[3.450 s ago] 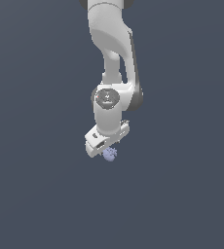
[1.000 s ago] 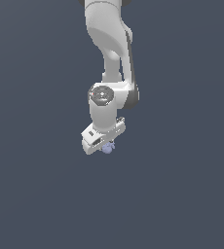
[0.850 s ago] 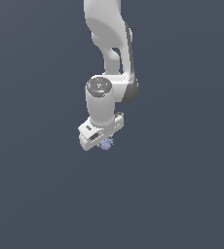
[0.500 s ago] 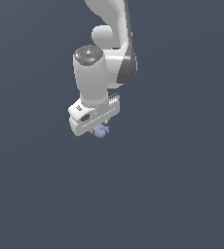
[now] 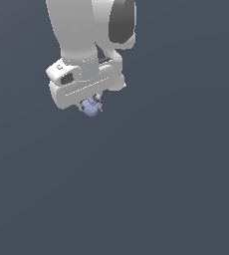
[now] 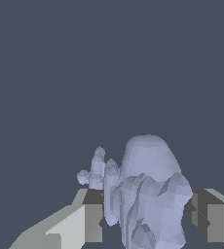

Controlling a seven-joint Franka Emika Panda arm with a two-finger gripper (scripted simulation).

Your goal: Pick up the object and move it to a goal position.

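- Flat slate-blue ground (image 5: 176, 189) filled the exterior view from edge to edge, with no seam or edge anywhere on it.
- From the top of that view the white arm (image 5: 81, 25) came down, a dark grey joint cap (image 5: 121, 20) showing on its side toward the exterior view's right.
- At the arm's lower end sat the white gripper (image 5: 89, 102), its broad body tilted so that the end toward the exterior view's left hung lower.
- Just under that body, the object (image 5: 91, 107) poked out: a small, pale lavender-blue, bumpy lump, far narrower than the gripper above it.
- From this angle the fingers were mostly hidden behind the gripper body, and the lump sat tight against its underside, in the upper left part of the picture.

- Over in the wrist view, the same slate-blue ground (image 6: 109, 63) lay behind everything.
- The object (image 6: 145, 194) loomed large here, a rounded dome with knobbly spikes sprouting from one side.
- A grey and white finger (image 6: 87, 221) pressed against one flank of it, and a second finger (image 6: 209, 216) met the opposite flank.
- So the gripper (image 6: 148, 219) was pinching the lump between its two fingers, which touched it on both sides.
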